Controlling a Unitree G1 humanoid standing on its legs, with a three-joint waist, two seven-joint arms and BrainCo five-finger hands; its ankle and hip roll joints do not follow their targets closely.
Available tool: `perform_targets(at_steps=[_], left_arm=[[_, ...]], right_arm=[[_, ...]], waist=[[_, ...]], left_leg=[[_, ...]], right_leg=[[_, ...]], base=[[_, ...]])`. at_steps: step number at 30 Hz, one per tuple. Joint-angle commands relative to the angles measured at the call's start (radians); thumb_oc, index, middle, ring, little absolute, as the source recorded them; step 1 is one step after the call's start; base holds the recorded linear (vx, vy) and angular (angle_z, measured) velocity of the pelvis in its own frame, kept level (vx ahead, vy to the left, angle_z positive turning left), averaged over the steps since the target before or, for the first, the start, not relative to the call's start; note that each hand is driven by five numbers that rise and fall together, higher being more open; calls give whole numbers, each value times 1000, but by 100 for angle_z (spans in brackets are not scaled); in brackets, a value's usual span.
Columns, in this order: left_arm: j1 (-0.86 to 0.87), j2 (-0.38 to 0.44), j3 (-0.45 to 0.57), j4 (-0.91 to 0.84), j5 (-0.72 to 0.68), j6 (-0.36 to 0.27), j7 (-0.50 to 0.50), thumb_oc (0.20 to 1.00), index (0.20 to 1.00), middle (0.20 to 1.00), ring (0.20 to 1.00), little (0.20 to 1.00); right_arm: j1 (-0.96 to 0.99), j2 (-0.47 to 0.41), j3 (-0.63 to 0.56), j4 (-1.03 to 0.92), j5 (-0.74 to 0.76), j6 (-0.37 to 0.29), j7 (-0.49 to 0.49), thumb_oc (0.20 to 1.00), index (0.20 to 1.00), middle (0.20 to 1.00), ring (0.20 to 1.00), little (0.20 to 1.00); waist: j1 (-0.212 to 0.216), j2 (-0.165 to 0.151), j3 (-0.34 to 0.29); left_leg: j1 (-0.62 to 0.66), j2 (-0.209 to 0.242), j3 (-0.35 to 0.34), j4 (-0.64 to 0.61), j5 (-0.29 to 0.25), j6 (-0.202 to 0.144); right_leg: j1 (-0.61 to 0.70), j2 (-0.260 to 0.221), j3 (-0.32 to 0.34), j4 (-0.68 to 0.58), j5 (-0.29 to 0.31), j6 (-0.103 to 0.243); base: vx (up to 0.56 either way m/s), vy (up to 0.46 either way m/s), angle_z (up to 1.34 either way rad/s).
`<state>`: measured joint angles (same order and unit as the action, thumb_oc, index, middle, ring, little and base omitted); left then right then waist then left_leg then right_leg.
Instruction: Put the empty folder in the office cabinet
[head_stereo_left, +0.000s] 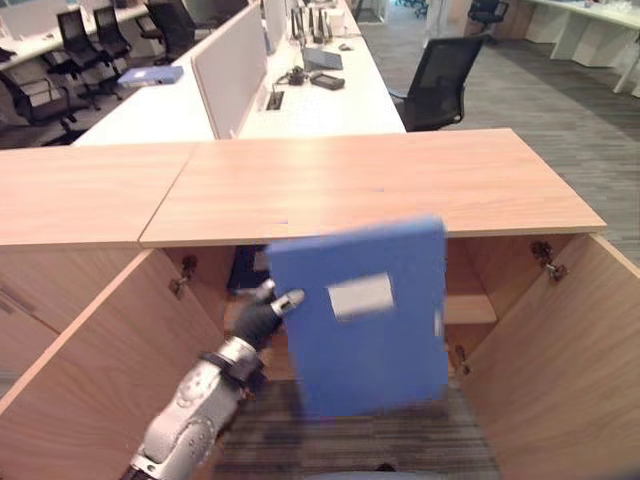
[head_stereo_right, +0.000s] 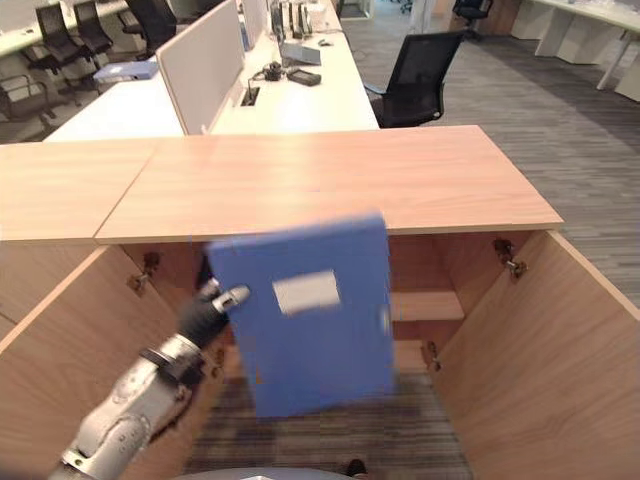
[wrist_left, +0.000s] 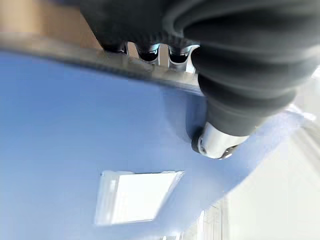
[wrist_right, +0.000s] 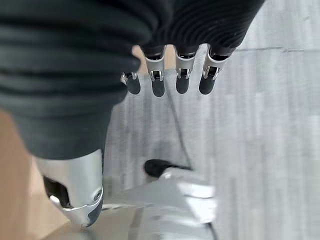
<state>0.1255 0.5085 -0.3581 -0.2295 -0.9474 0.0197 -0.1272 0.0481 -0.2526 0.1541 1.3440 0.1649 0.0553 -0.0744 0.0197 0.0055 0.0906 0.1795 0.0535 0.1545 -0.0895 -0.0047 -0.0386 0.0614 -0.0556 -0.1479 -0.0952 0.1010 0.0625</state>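
Grey carpeted floor (head_stereo_left: 380, 440) lies nearest. Over it the left hand (head_stereo_left: 262, 315) pinches one edge of the blue box folder with a white label (head_stereo_left: 365, 315), held upright before the open wooden cabinet (head_stereo_left: 380, 185). Right hand (wrist_right: 75, 100) hangs relaxed, holding nothing. White desks (head_stereo_left: 330, 95) stand beyond.

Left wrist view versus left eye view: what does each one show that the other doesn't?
The left wrist view shows the thumb pressed on the blue folder's face, fingers curled over its edge. The left eye view adds the open cabinet, its wooden top, the white desks and an office chair. Both show the left hand, the blue folder and its white label.
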Motion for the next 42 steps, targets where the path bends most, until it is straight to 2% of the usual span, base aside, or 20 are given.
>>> perform_targets(at_steps=[1,7,11,13,14,20,22,24,28,31,33,36,37,38,39,40,41,42], left_arm=[[-95,-60,74,-83,-192,-95,-42,200,200,200,200,200],[-137,-73,35,-94,-234,-107,-36,200,200,200,200,200],[-123,-45,26,-63,-149,-103,-2,200,200,200,200,200],[-80,-16,59,-67,-97,-98,8,200,200,200,200,200],[-17,13,122,-79,-42,-102,14,200,200,200,200,200],[103,51,278,-53,109,-120,25,200,200,200,200,200],[115,53,295,-51,133,-122,23,200,200,200,200,200],[143,42,350,-34,186,-123,22,200,200,200,200,200],[158,28,387,-23,232,-125,17,200,200,200,200,200],[162,21,419,-15,245,-127,7,200,200,200,200,200],[149,13,428,-2,243,-128,-9,200,200,200,200,200],[147,14,431,2,249,-128,-17,200,200,200,200,200],[135,25,430,8,263,-127,-32,200,200,200,200,200],[127,28,428,13,264,-127,-38,200,200,200,200,200],[126,28,427,13,264,-127,-39,200,200,200,200,200],[102,43,415,23,249,-122,-61,200,200,200,200,200],[101,43,415,24,249,-122,-61,200,200,200,200,200],[84,52,395,34,252,-119,-83,200,200,200,200,200]], right_arm=[[-63,16,45,82,-43,-2,12,1000,1000,1000,1000,1000],[-74,28,70,78,-40,-9,8,1000,1000,1000,1000,1000],[-80,31,73,65,-16,-13,-7,1000,1000,1000,1000,1000],[-79,17,38,23,56,-31,-22,1000,1000,1000,1000,1000],[-68,-12,-10,-84,131,-66,-44,1000,1000,1000,1000,1000],[51,-125,-88,-536,165,-114,-61,1000,1000,1000,1000,1000],[64,-137,-103,-583,163,-114,-62,1000,1000,1000,1000,1000],[101,-165,-152,-721,165,-122,-58,1000,1000,1000,1000,1000],[126,-181,-179,-815,157,-125,-46,1000,1000,1000,1000,1000],[147,-210,-198,-919,150,-125,-15,1000,1000,1000,1000,1000],[154,-218,-215,-987,247,-150,44,1000,1000,1000,1000,1000],[158,-220,-217,-1015,292,-155,75,1000,1000,1000,1000,1000],[159,-228,-195,-1084,403,-159,160,1000,1000,1000,1000,1000],[158,-233,-180,-1111,448,-154,201,1000,1000,1000,1000,1000],[158,-233,-180,-1111,449,-154,202,1000,1000,1000,1000,1000],[159,-262,-141,-1187,533,-131,297,1000,1000,1000,1000,1000],[159,-262,-142,-1187,534,-131,297,1000,1000,1000,1000,1000],[155,-296,-101,-1259,589,-104,374,1000,1000,1000,1000,1000]], waist=[[-11,-36,-6],[-12,-38,-6],[-7,-33,-5],[-5,-31,-4],[-5,-29,-1],[-19,-26,-2],[-20,-25,-4],[-25,-25,-4],[-27,-25,-4],[-28,-27,-2],[-30,-29,-2],[-29,-30,-2],[-28,-33,-3],[-27,-35,-3],[-27,-35,-3],[-25,-38,-2],[-25,-38,-5],[-24,-41,-9]], left_leg=[[-30,-41,-26,2,-63,13],[-27,-43,-30,2,-65,15],[-22,-46,-32,2,-67,16],[-23,-46,-31,2,-66,15],[-23,-45,-27,2,-65,15],[-24,-43,-17,2,-67,14],[-24,-43,-17,2,-68,14],[-23,-41,-15,2,-69,15],[-24,-40,-15,2,-70,15],[-25,-39,-15,2,-70,14],[-25,-39,-14,2,-68,14],[-26,-38,-13,2,-67,13],[-26,-37,-11,2,-64,11],[-26,-37,-11,2,-63,10],[-26,-37,-11,2,-63,10],[-21,-35,-11,2,-64,7],[-26,-35,-11,2,-61,8],[-27,-34,-9,2,-59,5]], right_leg=[[80,-6,-44,8,-127,52],[83,-8,-45,8,-127,51],[87,-10,-45,8,-127,50],[86,-11,-47,8,-128,51],[84,-11,-48,8,-127,53],[80,-10,-44,8,-129,52],[79,-10,-43,8,-130,52],[78,-11,-45,8,-131,51],[78,-11,-44,8,-133,50],[77,-10,-43,8,-134,49],[77,-9,-44,8,-134,48],[76,-9,-43,8,-135,48],[76,-8,-42,8,-136,47],[75,-8,-42,8,-136,47],[76,-8,-42,8,-136,47],[80,-8,-43,8,-138,48],[75,-9,-43,8,-136,48],[74,-9,-45,8,-137,49]], base=[[1,-2,6],[2,2,1],[10,5,0],[0,0,0],[13,10,-3],[6,1,1],[2,-2,2],[5,-7,-6],[0,-2,-2],[0,0,0],[0,0,0],[0,0,0],[0,0,0],[0,0,0],[0,0,0],[0,0,0],[0,0,0],[0,0,0]])
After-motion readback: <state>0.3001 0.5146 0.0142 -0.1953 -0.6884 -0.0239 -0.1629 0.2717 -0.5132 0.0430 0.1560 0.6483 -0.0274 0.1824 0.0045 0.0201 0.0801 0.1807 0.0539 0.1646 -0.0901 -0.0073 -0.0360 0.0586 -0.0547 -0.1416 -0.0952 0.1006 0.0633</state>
